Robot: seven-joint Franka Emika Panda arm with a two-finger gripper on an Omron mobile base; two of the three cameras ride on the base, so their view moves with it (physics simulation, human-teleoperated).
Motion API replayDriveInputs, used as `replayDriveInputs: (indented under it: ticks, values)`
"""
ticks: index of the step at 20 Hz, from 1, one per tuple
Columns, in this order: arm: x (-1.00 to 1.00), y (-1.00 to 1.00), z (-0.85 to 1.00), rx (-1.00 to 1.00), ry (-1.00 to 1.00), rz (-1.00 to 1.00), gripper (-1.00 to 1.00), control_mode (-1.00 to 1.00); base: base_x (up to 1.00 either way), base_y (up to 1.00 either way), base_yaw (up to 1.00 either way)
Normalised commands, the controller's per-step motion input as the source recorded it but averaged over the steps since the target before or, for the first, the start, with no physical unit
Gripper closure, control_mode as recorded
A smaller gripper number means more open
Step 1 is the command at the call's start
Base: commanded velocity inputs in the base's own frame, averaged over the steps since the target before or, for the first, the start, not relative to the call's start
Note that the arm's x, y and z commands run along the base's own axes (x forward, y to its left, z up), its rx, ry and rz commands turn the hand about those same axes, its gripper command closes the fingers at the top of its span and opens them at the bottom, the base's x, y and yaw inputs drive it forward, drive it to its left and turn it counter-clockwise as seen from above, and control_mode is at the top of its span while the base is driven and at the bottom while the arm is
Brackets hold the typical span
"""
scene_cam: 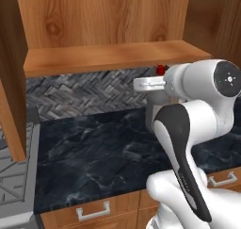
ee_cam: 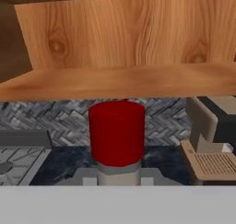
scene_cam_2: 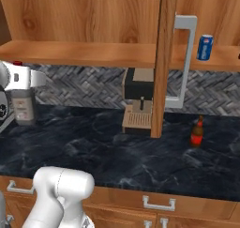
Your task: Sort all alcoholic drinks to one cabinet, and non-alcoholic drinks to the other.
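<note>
While closed on the liquor bottle [scene_cam_2: 23, 107] just below its red cap [ee_cam: 117, 132], the end effector [ee_cam: 119, 179] holds it upright above the table [scene_cam_2: 117, 152], below the open cabinet shelf [scene_cam_2: 79, 53]. Far right, the beer bottle [scene_cam_2: 197, 133] stands on the table; the soda can [scene_cam_2: 205, 47] sits on the right shelf.

No label – can, bottles – can be read.

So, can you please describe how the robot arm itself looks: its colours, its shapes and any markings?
The arm is made of glossy white, rounded segments with black bands along the joints. One joint ends in a round dark grey cap with a small white mark in its centre. The hand is a flat, pale grey-white block. No cables are visible.
</note>
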Motion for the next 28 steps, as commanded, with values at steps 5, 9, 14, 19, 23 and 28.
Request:
replayDriveInputs:
  ticks: [5, 9, 14, 19, 23, 28]
  values:
    - [-0.04, 0.05, 0.55, 0.0, -0.17, 0.0, 1.0, -1.0, 0.0, 0.0, 0.0]
    - [0.0, 0.09, 0.57, 0.0, -0.11, 0.04, 1.0, -1.0, 0.0, 0.0, 0.0]
    - [0.0, 0.05, 0.35, 0.02, -0.04, 0.08, 1.0, -1.0, 0.0, 0.0, 0.0]
    - [0.0, 0.17, 0.22, 0.01, -0.04, 0.09, 1.0, -1.0, 0.0, 0.0, 0.0]
    - [0.13, 0.37, 0.15, 0.0, -0.03, 0.06, 1.0, -1.0, 0.0, 0.0, 0.0]
    - [0.37, 0.43, 0.08, 0.0, 0.0, 0.03, 1.0, -1.0, 0.0, 0.0, 0.0]
